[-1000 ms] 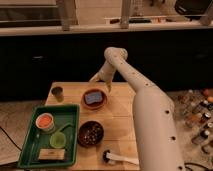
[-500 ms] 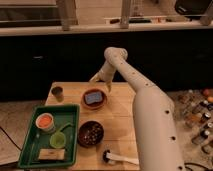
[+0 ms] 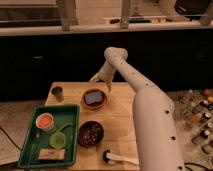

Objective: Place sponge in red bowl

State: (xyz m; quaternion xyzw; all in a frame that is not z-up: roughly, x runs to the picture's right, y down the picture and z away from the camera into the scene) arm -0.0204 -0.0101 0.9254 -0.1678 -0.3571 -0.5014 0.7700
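Sponge (image 3: 93, 97) sits in red bowl (image 3: 85, 103), frame centre. Placing done. Gripper (image 3: 100, 82) released, empty, just above the bowl. Next: retract without nudging bowl.

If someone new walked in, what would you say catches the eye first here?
The big white arm sweeping up from the lower right dominates, its gripper poised just behind the red bowl, jaws open. Next comes the blue-grey sponge lying inside that bowl near the table's far edge, then the green tray at front left.
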